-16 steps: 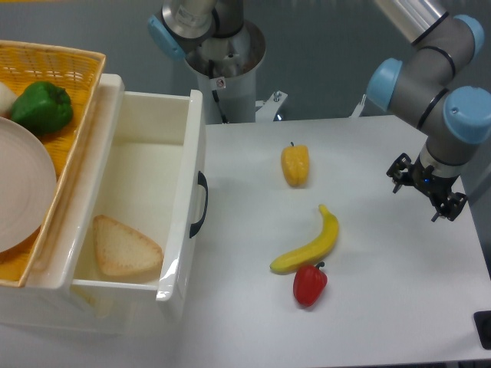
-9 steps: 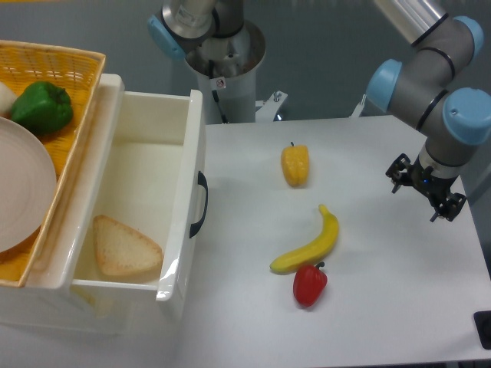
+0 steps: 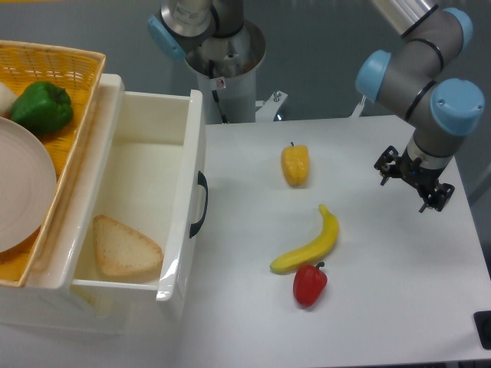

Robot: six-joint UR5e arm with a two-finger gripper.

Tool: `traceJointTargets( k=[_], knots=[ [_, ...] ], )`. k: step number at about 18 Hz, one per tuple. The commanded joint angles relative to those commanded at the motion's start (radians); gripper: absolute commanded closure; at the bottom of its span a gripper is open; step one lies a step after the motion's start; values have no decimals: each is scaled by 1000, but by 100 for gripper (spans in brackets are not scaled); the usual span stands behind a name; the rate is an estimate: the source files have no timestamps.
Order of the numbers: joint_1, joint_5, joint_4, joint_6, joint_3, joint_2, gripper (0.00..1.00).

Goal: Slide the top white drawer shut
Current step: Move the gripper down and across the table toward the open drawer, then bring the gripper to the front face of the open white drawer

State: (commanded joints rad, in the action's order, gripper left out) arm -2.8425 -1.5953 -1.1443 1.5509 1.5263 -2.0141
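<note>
Banana (image 3: 309, 247); red pepper (image 3: 310, 284) — touching.

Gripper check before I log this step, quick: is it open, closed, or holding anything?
Gripper: jaws open, holding nothing, above the table at the far right.

Surface (image 3: 399, 291): matte white top, evenly lit, soft faint shadows only; its far edge runs level behind the other robot arm, its right edge slants down toward the lower right corner of the view; beyond that right edge, a strip of grey floor (image 3: 479, 195); behind the surface, a plain blue-grey backdrop (image 3: 322, 46), unmarked, slightly darker toward the top; the arm hangs at the far edge of the surface, jointed, with a gripper at its end; right of that arm, a small white bracket (image 3: 275, 100) at the far edge; a dark object (image 3: 484, 328), cut off by the frame, sits at the surface's right edge; light diffuse, with no hard highlights on the surface.
</note>
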Motion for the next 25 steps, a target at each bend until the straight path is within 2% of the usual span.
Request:
traceJointTargets(
  k=[2, 6, 9, 11, 14, 15, 17, 19, 21, 25],
  knots=[
    [8, -2, -5, -17, 5, 2, 0],
    [21, -6, -8, -161, 8, 5, 0],
    [35, 6, -5, -276, 49, 18, 0],
    [35, 26, -5, -330, 55, 20, 1],
    [52, 75, -5, -394, 74, 21, 22],
    [55, 92, -6, -417, 81, 25, 40],
    [63, 145, -14, -457, 86, 28, 60],
    [63, 213, -20, -530, 92, 29, 73],
    [63, 293, -34, -615, 94, 29, 78],
    [63, 393, -89, -696, 94, 35, 89]
  ],
)
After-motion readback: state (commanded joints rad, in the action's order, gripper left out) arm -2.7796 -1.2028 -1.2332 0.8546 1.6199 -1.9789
